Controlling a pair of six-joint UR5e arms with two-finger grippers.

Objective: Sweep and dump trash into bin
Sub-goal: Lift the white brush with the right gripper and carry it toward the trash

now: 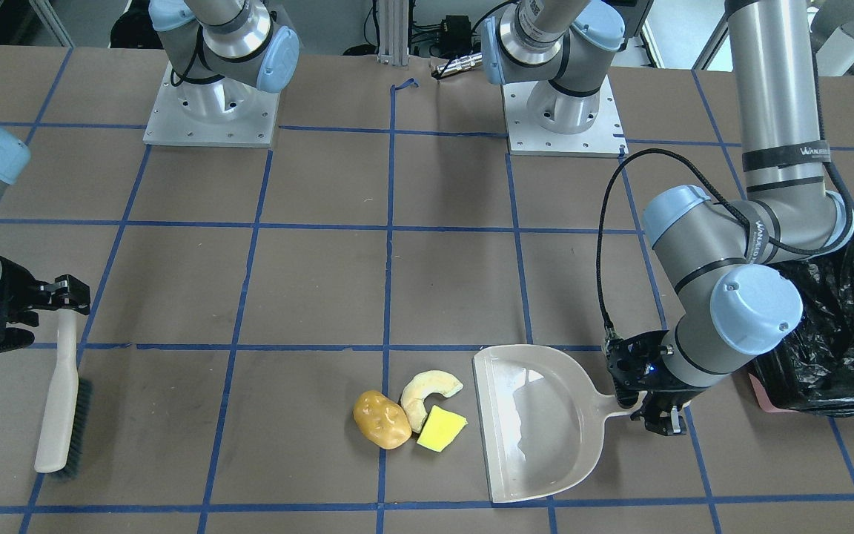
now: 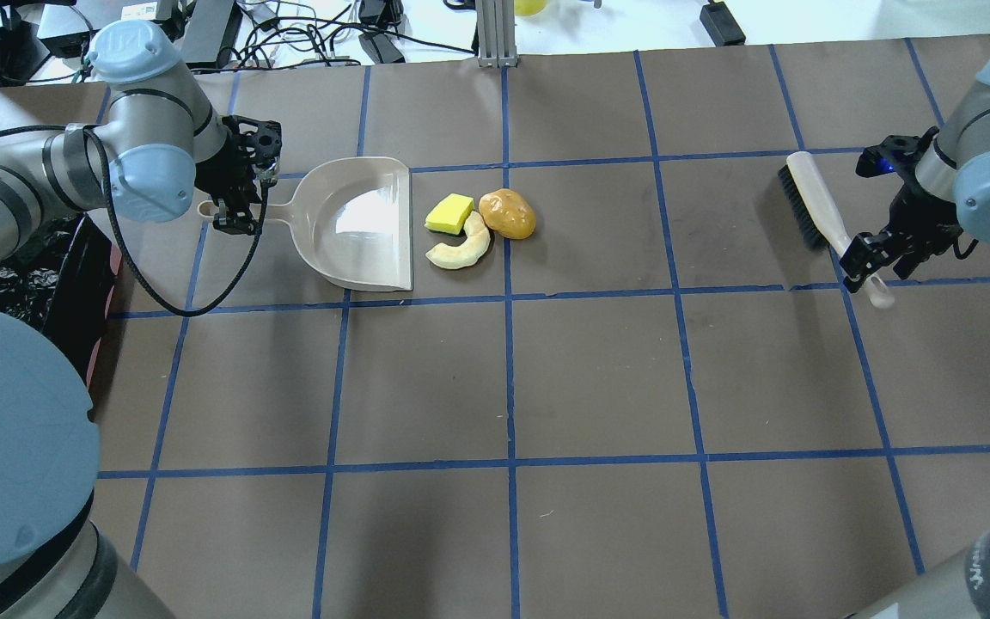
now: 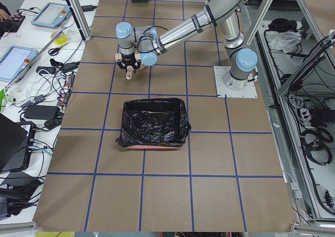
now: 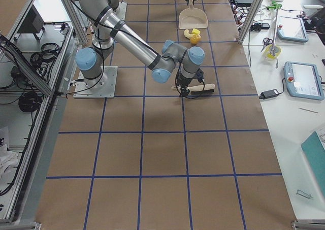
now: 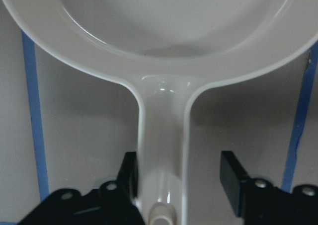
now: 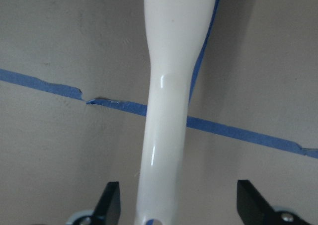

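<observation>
The trash lies together on the table: a golden-brown potato-like lump [image 1: 381,419], a pale crescent [image 1: 427,389] and a yellow sponge wedge [image 1: 442,429], just off the open lip of the beige dustpan [image 1: 538,423]. My left gripper [image 2: 237,211] is open and straddles the dustpan handle [image 5: 164,135]; one finger [image 5: 129,170] touches it, the other stands apart. My right gripper [image 2: 864,258] is open around the handle [image 6: 166,111] of the hand brush [image 2: 813,206], which lies flat far from the trash. The bin [image 1: 842,334], lined with black plastic, sits behind the left arm.
The table is brown with a blue tape grid. The two arm bases [image 1: 212,111] stand at the robot's edge. The bin also shows in the exterior left view [image 3: 154,123], open at the top. Bare table lies between the brush and the trash.
</observation>
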